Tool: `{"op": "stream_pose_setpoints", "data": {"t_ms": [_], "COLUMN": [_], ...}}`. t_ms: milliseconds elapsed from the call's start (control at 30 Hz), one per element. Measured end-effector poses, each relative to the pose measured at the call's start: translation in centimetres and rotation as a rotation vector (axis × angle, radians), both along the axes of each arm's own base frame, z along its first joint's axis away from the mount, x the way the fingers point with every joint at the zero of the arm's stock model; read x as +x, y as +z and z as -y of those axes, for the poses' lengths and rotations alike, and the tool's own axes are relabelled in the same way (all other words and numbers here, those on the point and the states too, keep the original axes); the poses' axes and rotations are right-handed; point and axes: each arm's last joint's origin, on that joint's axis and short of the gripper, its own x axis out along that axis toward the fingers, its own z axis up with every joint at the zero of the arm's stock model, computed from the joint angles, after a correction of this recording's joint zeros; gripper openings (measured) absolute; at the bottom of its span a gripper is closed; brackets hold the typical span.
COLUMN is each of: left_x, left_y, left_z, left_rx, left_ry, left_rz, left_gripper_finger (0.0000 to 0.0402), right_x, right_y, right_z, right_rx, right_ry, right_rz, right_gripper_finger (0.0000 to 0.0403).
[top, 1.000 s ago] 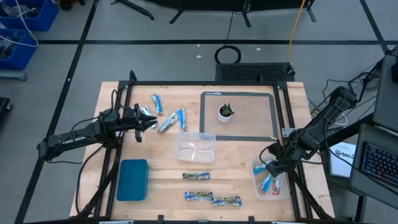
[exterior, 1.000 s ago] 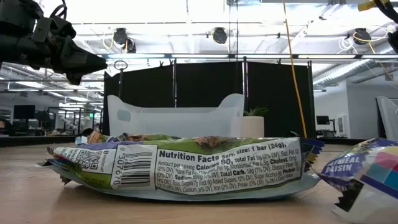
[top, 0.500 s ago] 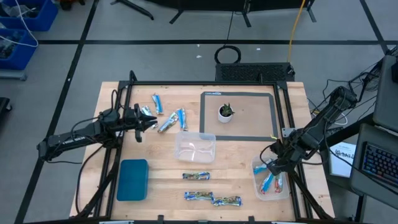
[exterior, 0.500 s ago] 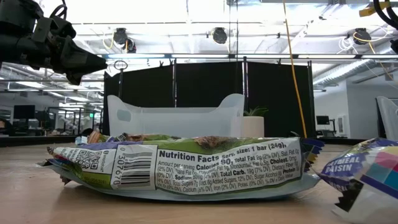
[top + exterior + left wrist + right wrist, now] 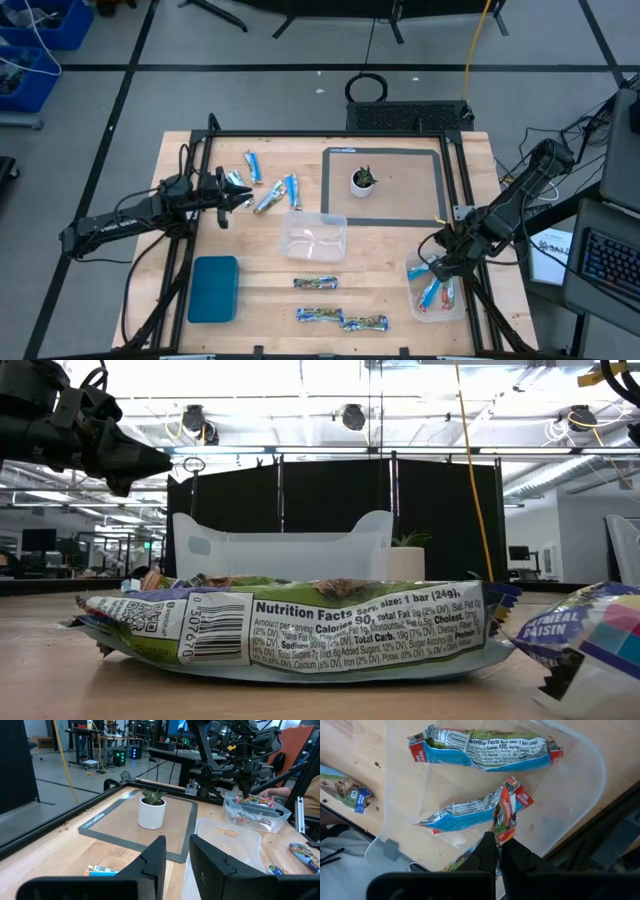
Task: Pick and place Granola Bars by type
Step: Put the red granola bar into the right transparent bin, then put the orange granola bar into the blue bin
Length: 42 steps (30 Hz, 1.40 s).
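My right gripper point(image 5: 497, 851) hangs over the clear tub point(image 5: 452, 306) at the table's right near corner, shut on a red/pink Granola Bar point(image 5: 509, 809). Two blue-and-red bars point(image 5: 480, 752) point(image 5: 457, 816) lie on the tub's floor. My left gripper point(image 5: 247, 199) hovers above the table near its far left, narrowly open and holding nothing, beside blue and silvery bars point(image 5: 268, 200) point(image 5: 252, 165) point(image 5: 291, 189) lying flat on the wood. Three patterned bars point(image 5: 315, 284) point(image 5: 320, 315) point(image 5: 365, 323) lie flat near the near edge; one of them point(image 5: 290, 625) fills the low view. My right gripper pinches the red/pink bar partway along its length between its two fingers, coming from above and pointing down. The bar sticks out on both sides of the fingers inside the tub's outline, above the two bars lying there. Whether its lower end point(image 5: 521, 794) touches the tub I cannot tell.
A second clear tub point(image 5: 313, 237) stands at the table's middle. A blue tray point(image 5: 213, 288) lies near the left near corner. A small white pot with a green plant point(image 5: 362, 181) stands on a grey-framed mat point(image 5: 420, 222) at the far right.
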Motion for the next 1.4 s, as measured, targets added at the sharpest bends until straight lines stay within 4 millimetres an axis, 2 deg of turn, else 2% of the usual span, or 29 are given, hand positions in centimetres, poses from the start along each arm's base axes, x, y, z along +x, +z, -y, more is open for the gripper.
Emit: {"op": "stream_pose_setpoints", "data": {"t_ms": [300,833,1067,1233,1300,1400], "left_x": [0.0,0.0,0.0,0.0,0.0,0.0], "left_y": [0.0,0.0,0.0,0.0,0.0,0.0], "left_z": [0.0,0.0,0.0,0.0,0.0,0.0], "left_rx": [0.0,0.0,0.0,0.0,0.0,0.0], "left_ry": [-0.001,0.0,0.0,0.0,0.0,-0.001], "left_rz": [0.0,0.0,0.0,0.0,0.0,0.0], "left_gripper_finger": [0.0093,0.0093,0.0093,0.0093,0.0093,0.0093], "right_x": [0.0,0.1,0.8,0.8,0.7,0.7], "right_y": [0.0,0.0,0.6,1.5,1.9,3.0], "right_z": [0.0,0.1,0.4,1.7,2.6,4.0], "right_rx": [-0.011,-0.024,-0.159,-0.266,-0.357,-0.584], "right_ry": [-0.007,-0.024,0.072,0.14,0.179,0.237], "right_rz": [0.012,0.025,0.293,0.446,0.533,0.69], "right_gripper_finger": [0.0003,0.0072,0.0093,0.0094,0.0094,0.0094]}}
